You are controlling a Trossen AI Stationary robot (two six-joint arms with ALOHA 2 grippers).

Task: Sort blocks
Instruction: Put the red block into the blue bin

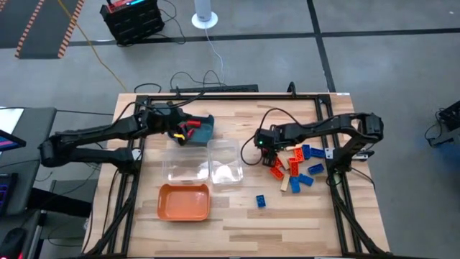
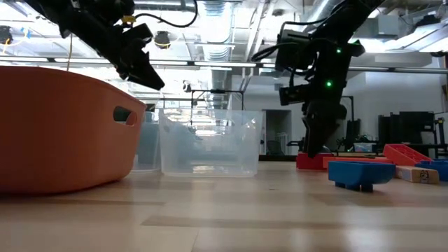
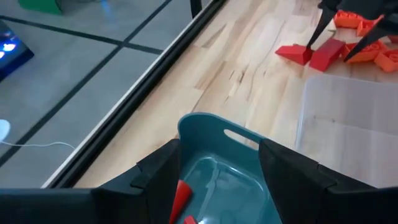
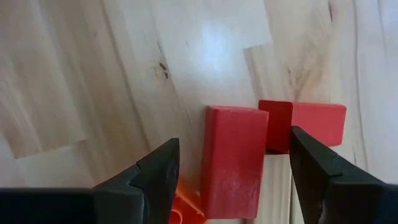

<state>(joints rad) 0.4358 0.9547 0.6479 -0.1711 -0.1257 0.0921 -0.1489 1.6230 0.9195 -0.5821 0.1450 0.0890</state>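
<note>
My right gripper [image 4: 233, 143] stands open, pointing down over the left end of the block pile [image 1: 295, 169]. Its fingers stand on either side of a red block [image 4: 233, 158] that lies flat on the table, with a gap on each side. A second red block [image 4: 314, 123] lies just beyond it, and an orange block [image 4: 186, 208] lies beside it. My left gripper [image 3: 219, 152] hangs open above the teal tray [image 3: 214, 134] at the far left, with nothing between its fingers. Red blocks [image 3: 180, 196] lie in that tray.
Two clear trays [image 1: 183, 162] [image 1: 225, 162] stand side by side at the table's middle, and an orange tray [image 1: 185, 201] sits nearer the front. A single blue block [image 1: 261, 201] lies apart toward the near edge. Blue, red, orange and tan blocks are scattered at the right.
</note>
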